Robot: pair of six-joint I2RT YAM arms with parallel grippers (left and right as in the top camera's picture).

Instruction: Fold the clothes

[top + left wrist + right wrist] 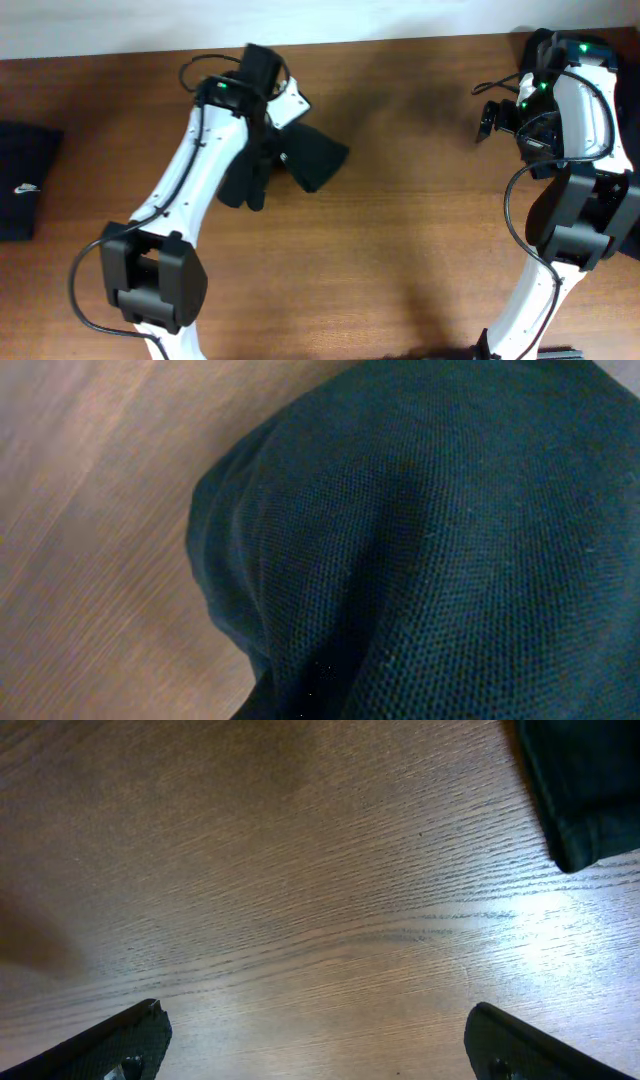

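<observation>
Bunched garment (315, 158): black, hanging from the left gripper above the table (420, 250), left of its middle.
Left gripper (272, 140): closed on that garment, holding it up. Knit cloth fills the wrist view and hides the fingers.
Right gripper (315, 1030): fingers spread wide over bare wood near the far right corner, holding nothing.
Second garment (30, 150): black, white logo, apparently folded flat at the left edge.

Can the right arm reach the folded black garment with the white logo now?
Probably not: the folded garment lies at the far left edge, and the left arm stands in between.
</observation>
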